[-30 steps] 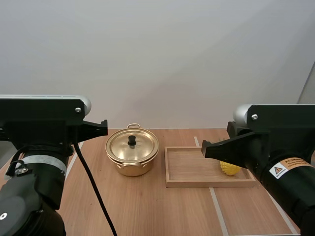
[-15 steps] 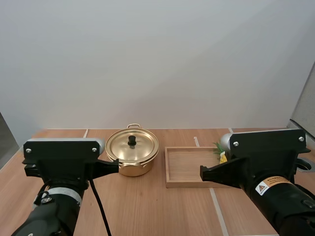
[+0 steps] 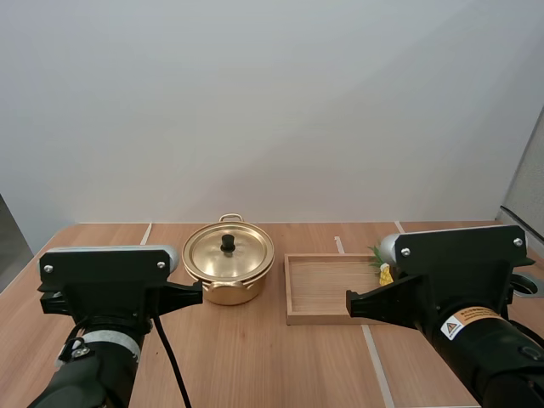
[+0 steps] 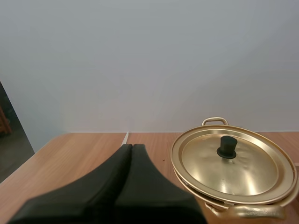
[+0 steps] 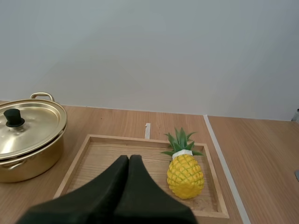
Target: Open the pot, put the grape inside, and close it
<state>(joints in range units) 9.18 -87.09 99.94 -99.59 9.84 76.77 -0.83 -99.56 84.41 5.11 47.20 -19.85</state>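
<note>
Left fingers (image 4: 103,186), right fingers (image 5: 107,191) pressed together, pineapple (image 3: 386,274) half hidden behind right arm (image 3: 459,280)

Plain pale grey wall (image 3: 272,102) under even light, wooden table (image 3: 255,357) crossed by thin white lines (image 3: 376,364), dark gap (image 3: 7,246) at 9 o'clock, grey panel (image 3: 529,170) at 3 o'clock.

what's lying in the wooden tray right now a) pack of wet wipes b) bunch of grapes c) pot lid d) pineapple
d: a yellow pineapple with a green crown lies in the wooden tray, and the lid sits on the pot beside it.
</note>
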